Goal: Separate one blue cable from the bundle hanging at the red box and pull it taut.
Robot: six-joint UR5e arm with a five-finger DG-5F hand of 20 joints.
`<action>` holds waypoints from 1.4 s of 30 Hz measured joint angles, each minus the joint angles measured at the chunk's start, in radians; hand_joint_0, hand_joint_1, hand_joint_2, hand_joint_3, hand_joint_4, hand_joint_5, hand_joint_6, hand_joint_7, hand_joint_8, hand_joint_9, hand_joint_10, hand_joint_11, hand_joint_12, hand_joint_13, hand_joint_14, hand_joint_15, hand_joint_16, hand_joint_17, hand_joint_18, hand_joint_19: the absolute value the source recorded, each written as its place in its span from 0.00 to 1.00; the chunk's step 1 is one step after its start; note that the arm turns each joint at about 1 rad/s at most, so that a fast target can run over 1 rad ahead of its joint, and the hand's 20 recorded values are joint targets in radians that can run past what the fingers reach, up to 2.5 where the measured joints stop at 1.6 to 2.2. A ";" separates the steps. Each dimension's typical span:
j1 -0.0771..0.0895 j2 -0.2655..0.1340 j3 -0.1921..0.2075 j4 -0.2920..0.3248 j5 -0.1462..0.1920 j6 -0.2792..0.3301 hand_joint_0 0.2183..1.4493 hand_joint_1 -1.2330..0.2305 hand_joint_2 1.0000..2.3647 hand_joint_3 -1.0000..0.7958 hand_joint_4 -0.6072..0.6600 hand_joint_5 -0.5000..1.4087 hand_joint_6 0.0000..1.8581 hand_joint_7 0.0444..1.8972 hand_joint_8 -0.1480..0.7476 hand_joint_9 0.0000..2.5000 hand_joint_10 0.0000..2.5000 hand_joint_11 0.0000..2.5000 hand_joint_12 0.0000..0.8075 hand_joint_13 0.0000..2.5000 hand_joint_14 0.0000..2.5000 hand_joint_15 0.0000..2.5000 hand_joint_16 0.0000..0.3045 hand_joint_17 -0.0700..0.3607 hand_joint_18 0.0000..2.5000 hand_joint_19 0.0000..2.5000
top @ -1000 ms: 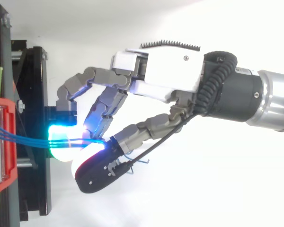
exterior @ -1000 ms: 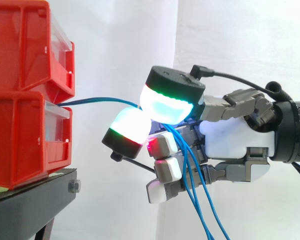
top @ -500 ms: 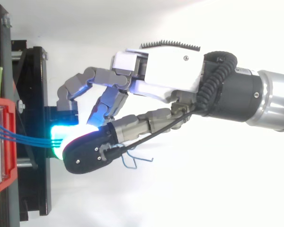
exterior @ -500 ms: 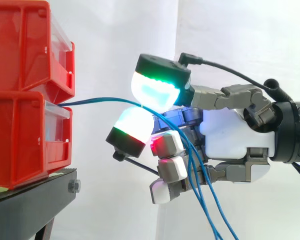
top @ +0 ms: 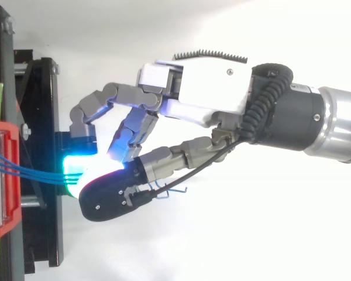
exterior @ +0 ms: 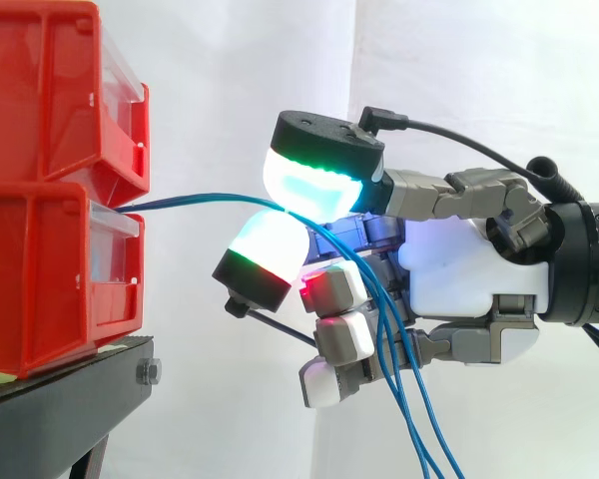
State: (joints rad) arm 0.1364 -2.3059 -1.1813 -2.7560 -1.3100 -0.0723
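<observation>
Pinching the blue cables point(exterior: 180, 201) between two large glowing fingertips point(exterior: 314, 185), the hand point(exterior: 469, 274) reaches in from the right with its palm upright and facing the bins. In the side view the upper pad shines cyan with a green rim, and the lower one sits just beneath it, white with a green and red edge. The strands pass through the narrow meeting of the two. The remaining fingers are curled lower down in front of the palm, one tip glowing red. From the pinch the cables run leftward in a shallow arc, slightly bowed rather than straight, to the top of the clear front of the lower red bin point(exterior: 40, 289), where they go inside just under the upper red bin point(exterior: 50, 90). In the top view three separate blue strands show side by side between the bin and the pads, so the pinch appears to take several of them, not one. On the hand's side of the pinch the cables fall steeply, crossing the curled fingers and leaving the side view at its bottom edge. Both bins are stacked on the black stand point(exterior: 70, 399), before the white curtain point(exterior: 230, 80). The arm point(top: 339, 129) comes in from the right edge of the top view.
</observation>
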 measured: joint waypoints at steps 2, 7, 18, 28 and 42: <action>0.000 0.000 0.000 0.000 0.000 0.000 0.47 0.24 0.00 0.31 0.46 0.16 0.49 0.62 0.56 0.47 0.01 0.38 0.48 0.47 0.01 0.30 0.13 0.37 0.39 0.23; 0.000 0.000 0.000 -0.001 0.000 0.000 0.50 0.24 0.00 0.28 0.45 0.16 0.49 0.61 0.54 0.47 0.01 0.38 0.48 0.47 0.01 0.30 0.13 0.37 0.39 0.23; 0.000 0.000 0.000 -0.001 0.000 0.000 0.34 0.29 0.00 0.28 0.55 0.17 0.47 0.58 0.55 0.48 0.01 0.38 0.48 0.47 0.01 0.30 0.13 0.37 0.40 0.23; 0.000 0.000 0.000 -0.001 0.000 0.000 0.25 0.33 0.00 0.28 0.58 0.17 0.46 0.58 0.56 0.49 0.01 0.37 0.51 0.48 0.01 0.30 0.14 0.38 0.41 0.23; 0.000 0.000 0.000 -0.001 0.000 -0.001 0.33 0.35 0.01 0.39 0.56 0.17 0.45 0.62 0.56 0.47 0.01 0.37 0.51 0.47 0.01 0.30 0.14 0.39 0.39 0.26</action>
State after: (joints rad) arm 0.1365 -2.3058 -1.1812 -2.7566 -1.3100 -0.0729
